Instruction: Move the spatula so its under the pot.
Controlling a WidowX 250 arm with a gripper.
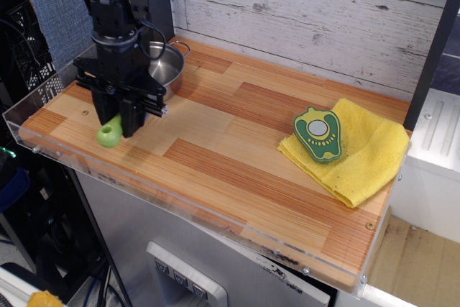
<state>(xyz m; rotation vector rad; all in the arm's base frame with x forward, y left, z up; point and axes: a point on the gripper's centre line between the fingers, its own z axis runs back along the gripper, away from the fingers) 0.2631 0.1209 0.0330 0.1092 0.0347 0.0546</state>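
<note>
The spatula shows only as its lime-green handle end (109,134), with a hole, low over the wooden board near the front left. Its blade is hidden by my gripper. My gripper (121,126) points down and is shut on the spatula's handle. The shiny steel pot (165,66) sits at the back left, just behind and right of the gripper, partly hidden by the arm. The spatula lies in front of the pot, toward the board's front edge.
A dark green pepper-shaped piece with a grey circle (317,134) lies on a yellow cloth (366,152) at the right. A clear acrylic rim (43,106) edges the board at left and front. A plank wall stands behind.
</note>
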